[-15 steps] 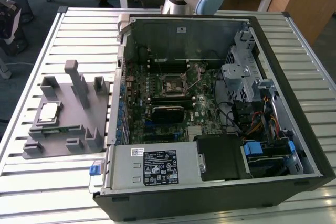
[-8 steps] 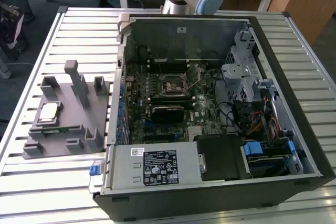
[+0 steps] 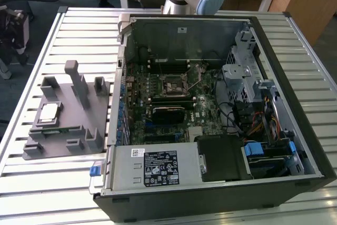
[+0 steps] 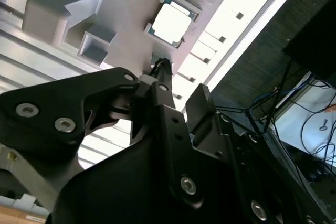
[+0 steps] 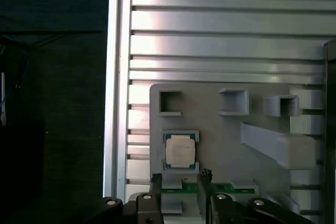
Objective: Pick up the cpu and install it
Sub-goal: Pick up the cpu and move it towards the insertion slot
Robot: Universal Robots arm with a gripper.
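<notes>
The cpu (image 3: 49, 112) is a small square chip with a silvery top. It lies flat in a recess of the grey fixture (image 3: 79, 146) on the exterior view's left. Both wrist views look down on the cpu (image 5: 180, 150) (image 4: 170, 23) from well above. My gripper (image 5: 180, 179) (image 4: 178, 85) is open, with nothing between its black fingers (image 5: 156, 181), and hangs apart from the chip. The black socket (image 3: 174, 85) with its metal frame sits on the motherboard inside the open computer case (image 3: 158, 172).
The fixture carries upright grey posts (image 3: 79, 80) and a green memory stick (image 5: 228, 188) beside the chip. The slatted metal table (image 3: 37, 183) ends in an edge (image 5: 118, 77) close to the fixture. Cables and a drive cage (image 3: 247, 72) crowd the case's right side.
</notes>
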